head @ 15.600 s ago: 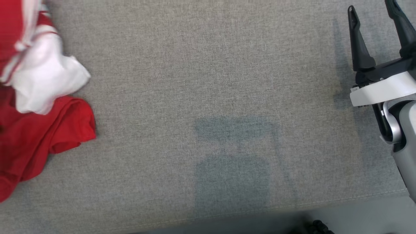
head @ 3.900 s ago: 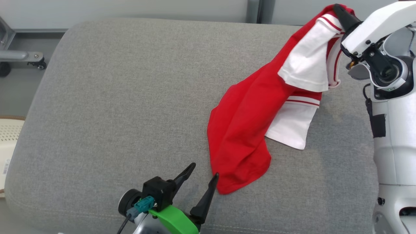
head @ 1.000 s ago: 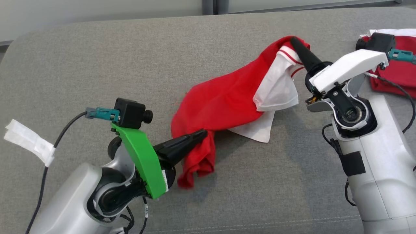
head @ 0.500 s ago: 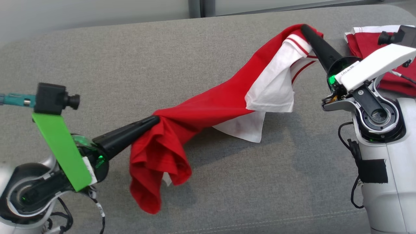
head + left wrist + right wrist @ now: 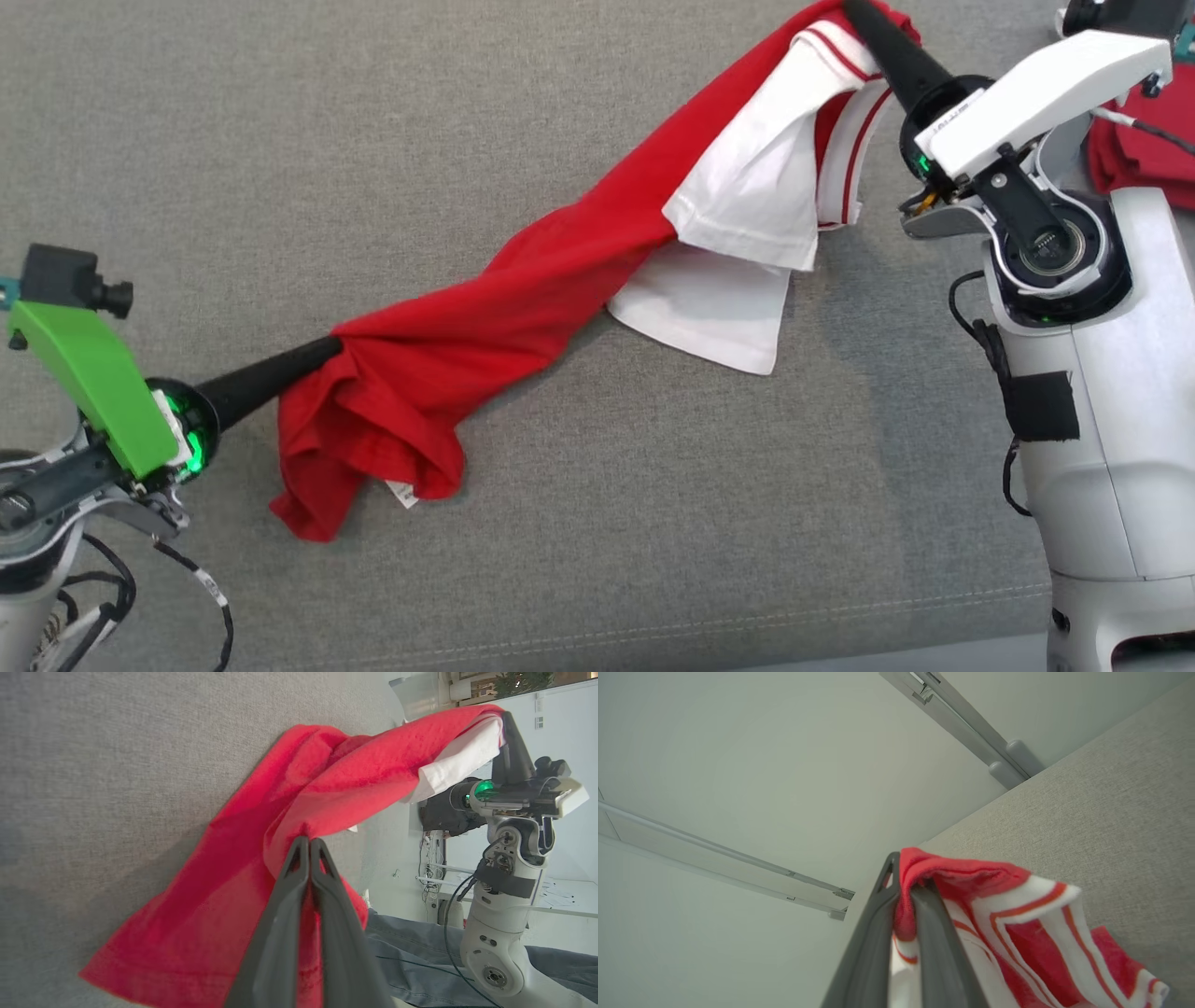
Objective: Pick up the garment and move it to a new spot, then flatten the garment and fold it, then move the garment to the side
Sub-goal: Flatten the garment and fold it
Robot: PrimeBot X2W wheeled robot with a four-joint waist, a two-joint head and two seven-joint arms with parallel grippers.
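Left gripper [image 5: 329, 351]: fingers pressed together, clamped on a bunched red fold at one end of the garment [image 5: 485, 327]. In the left wrist view the two fingers meet with cloth pinched at their tips [image 5: 309, 841], and the red fabric [image 5: 224, 882] spills down on both sides of them.

Right gripper [image 5: 854, 11]: closed on the opposite end. In the right wrist view a red edge with white-and-red striped trim [image 5: 1004, 905] is caught between the fingers [image 5: 906, 877].

Garment position: strung in a diagonal band over the grey upholstered cushion [image 5: 373, 140], from my left gripper on the cushion's left side, nearer the front edge, up to my right gripper toward the far right. The red body is twisted along the span. A loose red bunch hangs below the left grip, with a small white label [image 5: 403, 493] showing at its lower edge. White sleeve panels [image 5: 747, 196] droop below the right grip. I cannot tell whether the lowest folds touch the cushion.

Another red cloth [image 5: 1134, 149] lies at the cushion's right edge, behind my right arm.
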